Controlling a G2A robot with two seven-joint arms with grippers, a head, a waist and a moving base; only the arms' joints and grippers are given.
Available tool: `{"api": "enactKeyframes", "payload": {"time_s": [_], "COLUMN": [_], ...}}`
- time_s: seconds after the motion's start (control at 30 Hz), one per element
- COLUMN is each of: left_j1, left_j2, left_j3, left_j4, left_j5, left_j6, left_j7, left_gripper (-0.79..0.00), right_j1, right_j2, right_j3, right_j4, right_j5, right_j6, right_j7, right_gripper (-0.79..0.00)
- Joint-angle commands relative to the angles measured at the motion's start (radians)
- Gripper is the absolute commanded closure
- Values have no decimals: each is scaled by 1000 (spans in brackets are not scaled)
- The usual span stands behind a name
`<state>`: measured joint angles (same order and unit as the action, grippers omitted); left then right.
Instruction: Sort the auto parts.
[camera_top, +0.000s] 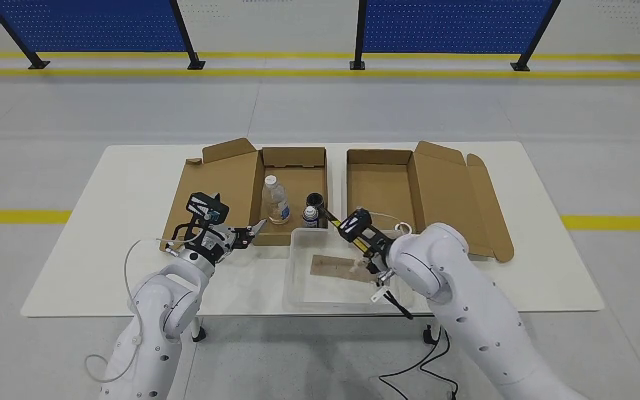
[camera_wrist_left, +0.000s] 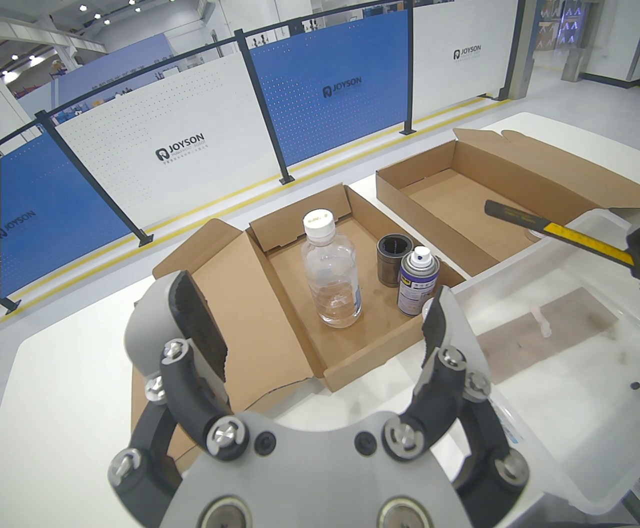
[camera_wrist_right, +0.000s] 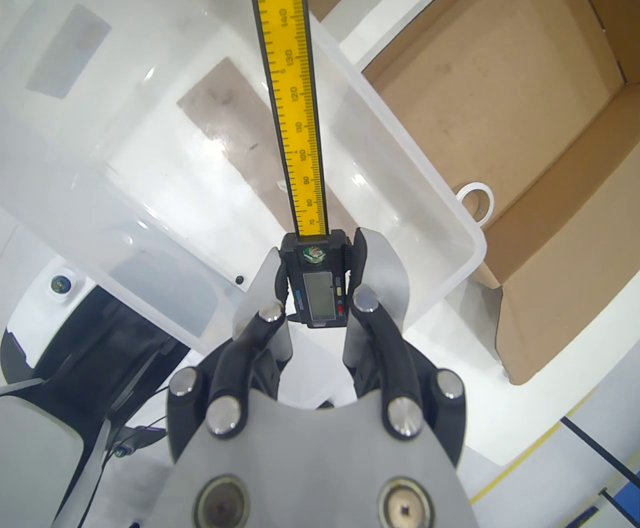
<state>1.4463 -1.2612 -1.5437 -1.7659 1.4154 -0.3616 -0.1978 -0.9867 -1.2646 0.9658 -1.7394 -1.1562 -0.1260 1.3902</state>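
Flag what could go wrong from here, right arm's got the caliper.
1. The right gripper clamps the caliper only at its display end; the long beam may pivot or slip.
2. The beam juts over the clear bin toward the upright spray can; a turn could clip either.
3. The open left gripper sits near the upright bottle and could tip it.

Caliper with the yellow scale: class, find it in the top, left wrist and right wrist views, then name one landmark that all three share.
Top view: the caliper is in the right gripper, at the far rim of the clear bin.
Left wrist view: the caliper slants above the bin's far corner.
Right wrist view: the caliper runs out from the gripper over the bin.
Shared landmark: the clear bin.
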Motion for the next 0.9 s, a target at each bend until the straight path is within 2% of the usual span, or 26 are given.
{"api": "enactKeyframes", "payload": {"time_s": [0.0,0.33,0.7,0.87], "left_j1": [0,0,0,0], "left_j2": [0,0,0,0], "left_j3": [0,0,0,0], "left_j4": [0,0,0,0], "left_j5": [0,0,0,0], "left_j6": [0,0,0,0], "left_j7": [0,0,0,0], "left_gripper": [-785,-785,-785,-785], "right_j1": [-1,-4,4,10], "right_j2": [1,-3,-5,-8], "right_j3": [5,11,5,12], "right_j4": [-6,-24,-36,-34], "right_j5": [-7,28,42,17], "right_j6": [3,-8,-21,18], "right_j7": [-22,-117,-142,-191], "right_gripper": [0,0,0,0]}}
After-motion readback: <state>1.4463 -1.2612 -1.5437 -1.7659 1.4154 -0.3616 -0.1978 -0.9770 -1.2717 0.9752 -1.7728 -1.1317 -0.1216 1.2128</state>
